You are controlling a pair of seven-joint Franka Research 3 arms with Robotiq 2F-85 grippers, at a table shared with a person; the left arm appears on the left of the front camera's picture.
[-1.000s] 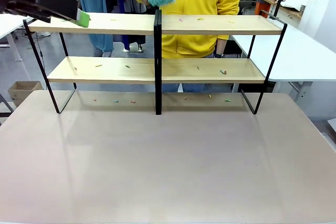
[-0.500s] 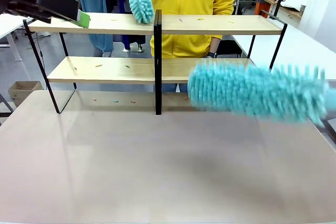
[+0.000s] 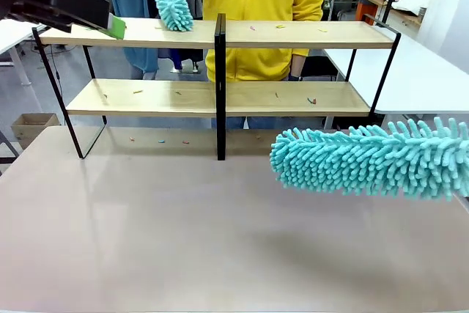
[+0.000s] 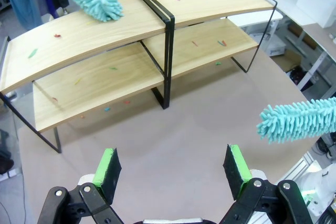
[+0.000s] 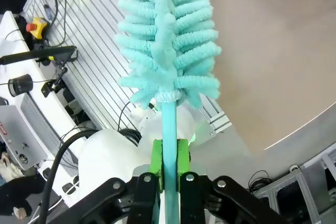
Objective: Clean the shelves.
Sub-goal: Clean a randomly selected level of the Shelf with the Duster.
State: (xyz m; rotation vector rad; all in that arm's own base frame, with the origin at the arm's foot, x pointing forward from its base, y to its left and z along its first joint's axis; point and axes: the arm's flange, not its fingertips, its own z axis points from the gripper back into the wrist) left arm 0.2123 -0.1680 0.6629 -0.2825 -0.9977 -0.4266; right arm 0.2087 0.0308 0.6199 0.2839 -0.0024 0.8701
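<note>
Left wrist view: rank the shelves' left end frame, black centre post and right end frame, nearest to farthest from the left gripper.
1. Left end frame of the shelves, low at picture left, closest to the left gripper.
2. Black centre post, mid-shelves, straight ahead.
3. Right end frame, far upper right, smallest in view.

Cardboard box [image 3: 33, 126] on the floor — white table [image 3: 432, 71] nearby.

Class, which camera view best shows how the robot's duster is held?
The right wrist view: the right gripper is shut on the handle of the duster. The front view shows its fluffy head over the table; the left wrist view, that head's end.
</note>
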